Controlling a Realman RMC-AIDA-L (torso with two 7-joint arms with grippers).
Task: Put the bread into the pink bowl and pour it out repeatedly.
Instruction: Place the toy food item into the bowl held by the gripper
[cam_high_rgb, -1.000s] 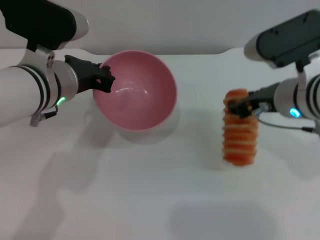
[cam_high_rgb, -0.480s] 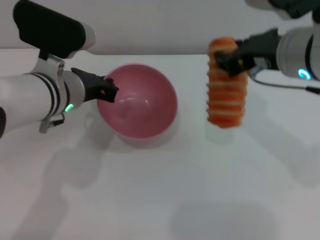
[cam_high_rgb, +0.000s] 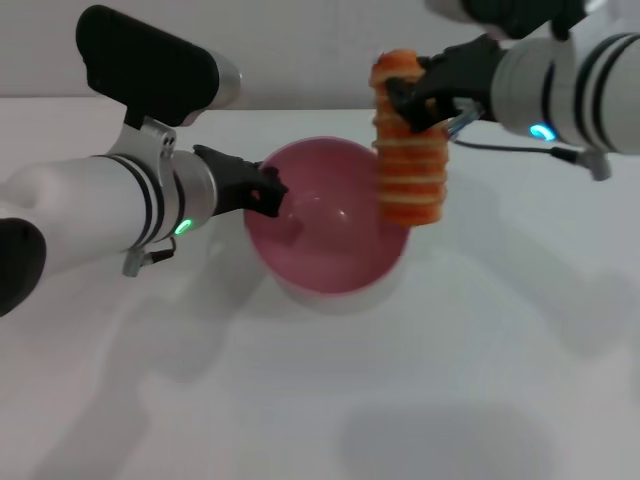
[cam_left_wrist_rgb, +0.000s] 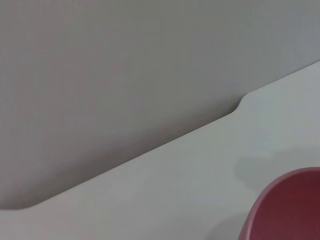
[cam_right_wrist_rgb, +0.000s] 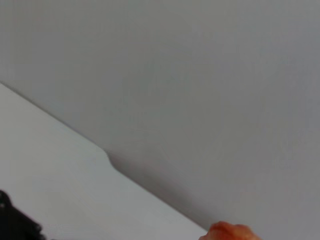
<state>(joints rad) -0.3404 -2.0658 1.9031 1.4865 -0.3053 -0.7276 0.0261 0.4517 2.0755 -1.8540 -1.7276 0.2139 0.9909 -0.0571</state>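
Note:
The pink bowl (cam_high_rgb: 325, 235) stands on the white table, near the middle of the head view; my left gripper (cam_high_rgb: 268, 192) is shut on its left rim. The bread (cam_high_rgb: 408, 160), an orange-brown ridged loaf with pale stripes, hangs upright in the air over the bowl's right rim. My right gripper (cam_high_rgb: 405, 100) is shut on its upper end. The left wrist view catches only a slice of the bowl (cam_left_wrist_rgb: 292, 210). In the right wrist view, just the tip of the bread (cam_right_wrist_rgb: 231, 233) shows.
The white table (cam_high_rgb: 480, 380) spreads out in front of and to the right of the bowl. A grey wall runs behind the table's far edge (cam_high_rgb: 300, 104), which has a notch.
My right gripper carried the bread up and leftward, from the table at the right to above the bowl's right rim. My left gripper dragged the bowl rightward and nearer.

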